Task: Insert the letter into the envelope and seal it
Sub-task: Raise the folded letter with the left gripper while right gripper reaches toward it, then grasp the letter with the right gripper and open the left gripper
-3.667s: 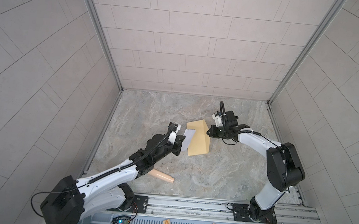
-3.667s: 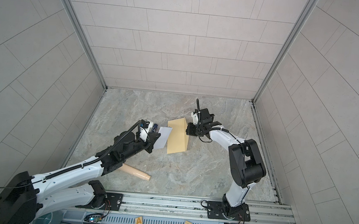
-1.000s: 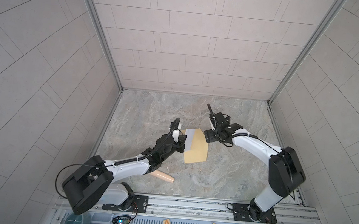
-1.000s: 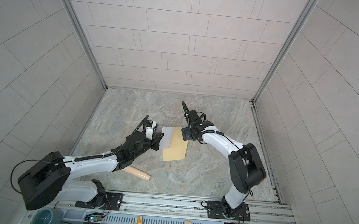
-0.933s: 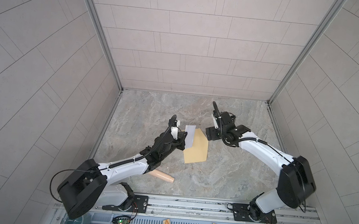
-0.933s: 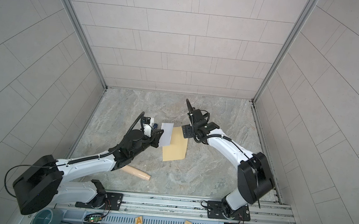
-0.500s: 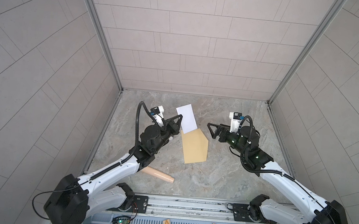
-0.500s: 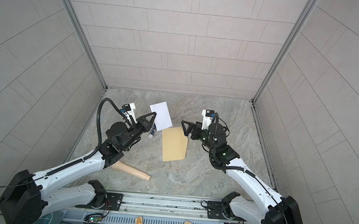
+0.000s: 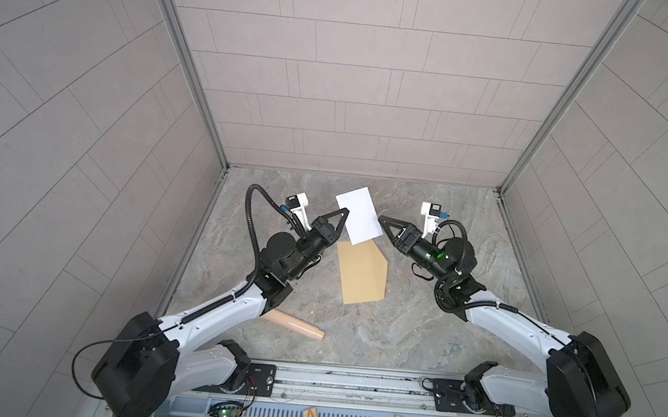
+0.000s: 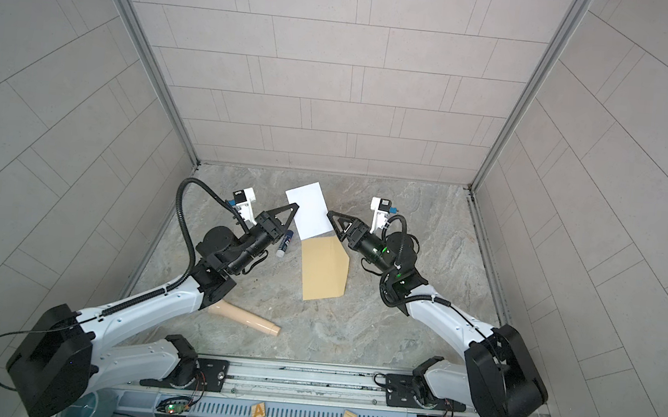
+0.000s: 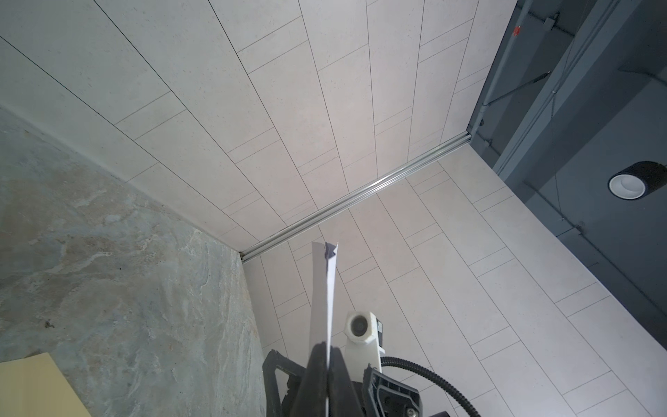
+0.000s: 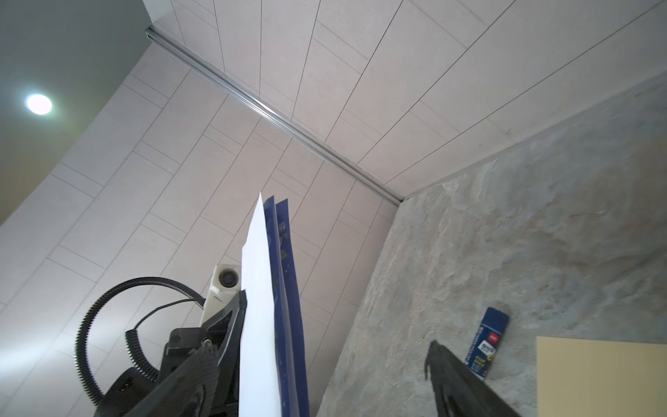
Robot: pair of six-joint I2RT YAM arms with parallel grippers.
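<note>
Whereas a second ago it hung over the envelope [image 9: 361,273], the letter [image 9: 358,216] now hangs raised near its far end, pinched by the left gripper [image 9: 342,212]; the right gripper [image 9: 383,222] gapes, holding nothing. A wooden block [image 9: 309,416] reads "A".

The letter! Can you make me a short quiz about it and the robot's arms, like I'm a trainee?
1. True or false: the envelope lies flat on the table.
2. What does the left end effector pinch? A) envelope B) letter C) nothing
3. Fill in: the right end effector, beside the letter's other edge, is ___ (open or shut).

Key: 1 true; 2 B; 3 open.
</note>
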